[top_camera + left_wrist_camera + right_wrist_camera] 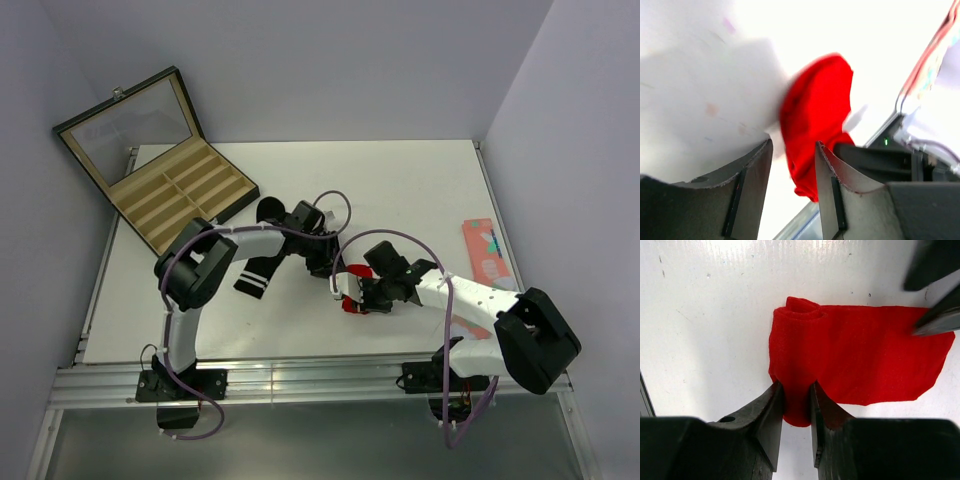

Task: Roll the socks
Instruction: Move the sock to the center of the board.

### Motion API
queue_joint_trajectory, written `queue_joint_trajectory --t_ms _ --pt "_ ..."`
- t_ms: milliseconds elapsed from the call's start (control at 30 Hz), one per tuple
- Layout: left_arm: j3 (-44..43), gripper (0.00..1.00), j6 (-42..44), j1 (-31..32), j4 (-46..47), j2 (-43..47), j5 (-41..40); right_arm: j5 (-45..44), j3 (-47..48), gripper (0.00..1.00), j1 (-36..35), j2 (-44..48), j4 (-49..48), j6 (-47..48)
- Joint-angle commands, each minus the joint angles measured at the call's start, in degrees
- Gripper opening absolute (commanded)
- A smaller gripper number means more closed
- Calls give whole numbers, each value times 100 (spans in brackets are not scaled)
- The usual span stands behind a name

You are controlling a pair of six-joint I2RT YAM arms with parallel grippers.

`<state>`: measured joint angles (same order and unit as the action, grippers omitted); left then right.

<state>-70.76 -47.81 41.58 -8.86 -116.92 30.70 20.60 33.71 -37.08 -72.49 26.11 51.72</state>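
Note:
The red sock [865, 355] lies flat on the white table, with its near end rolled up into a short roll. My right gripper [797, 385] is shut on that rolled end. In the top view the right gripper [360, 292] sits over the red sock [352, 307] at the table's middle front. My left gripper [792, 144] is open, its jaws standing apart just over the other end of the red sock [815, 110]; its fingers [937, 320] show at that end in the right wrist view. The black sock [255, 275] with white cuff stripes lies under the left arm.
An open wooden box [160, 170] with compartments stands at the back left. A salmon-pink sock [485, 250] lies near the right edge. The metal rail [300, 380] runs along the table's front.

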Motion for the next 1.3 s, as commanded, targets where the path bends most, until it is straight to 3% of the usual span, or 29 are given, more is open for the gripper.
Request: queue_joint_trajectory --t_ms 0,400,867,967,1100,1167,1267 --pt "-16 48 351 -142 -458 -234 -1382 -39 12 15 17 -37 298 -101" --pt "-904 49 931 -89 -1275 -867 -1260 -47 30 15 8 -2 325 -92" --pt "-579 47 1055 139 -968 -1324 -257 -100 74 15 17 -28 333 -92" --pt "-562 41 1055 175 -968 -1359 -275 -100 91 15 17 -28 325 -101" --pt "-492 11 976 149 -924 -1368 -415 -91 118 15 17 -55 316 -110" --pt "-395 2 835 87 -732 -1263 -564 -91 153 15 17 -116 298 -128" --pt "-27 0 651 -193 -425 -1017 -757 -30 249 15 8 -178 342 -128"
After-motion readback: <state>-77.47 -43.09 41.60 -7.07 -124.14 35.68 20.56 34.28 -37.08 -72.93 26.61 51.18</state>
